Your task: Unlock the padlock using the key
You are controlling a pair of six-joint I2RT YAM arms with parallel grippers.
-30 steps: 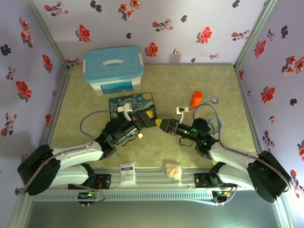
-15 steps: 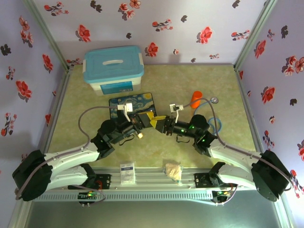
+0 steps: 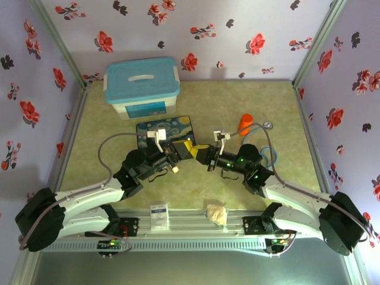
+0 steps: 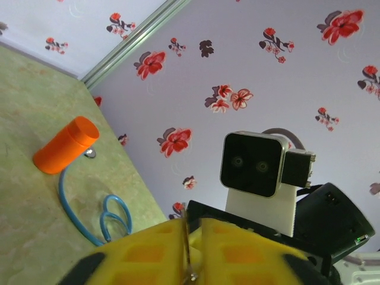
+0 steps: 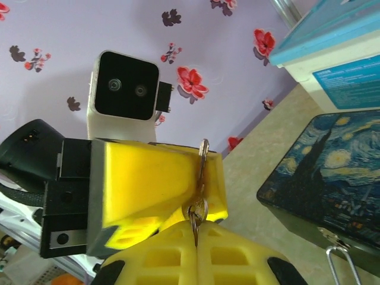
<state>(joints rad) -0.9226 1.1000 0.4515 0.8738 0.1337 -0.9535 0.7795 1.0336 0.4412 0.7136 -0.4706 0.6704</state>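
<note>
Both grippers meet tip to tip above the middle of the table. My right gripper (image 3: 202,154) (image 5: 196,230) is shut on the ring end of the small metal key (image 5: 202,169). The blade stands up along the yellow fingers (image 5: 148,184) of my left gripper (image 3: 191,149) (image 4: 191,224). In the left wrist view the key (image 4: 186,243) is edge-on against one finger, with a narrow gap to the other, so these jaws stand slightly open. The tiny brass padlock (image 3: 174,169) lies on the table beside the left wrist. Its thin silver shackle (image 5: 339,261) shows in front of the painted box.
A dark painted box (image 3: 164,132) sits just behind the left gripper, with a blue-lidded container (image 3: 142,88) farther back. An orange cylinder (image 3: 244,123) and a blue cable (image 3: 268,152) lie behind the right arm. A white card (image 3: 158,217) and a beige lump (image 3: 217,212) sit by the front rail.
My right gripper moved left to meet the left one and closed on the key. The left jaws, shut before, have eased slightly apart.
</note>
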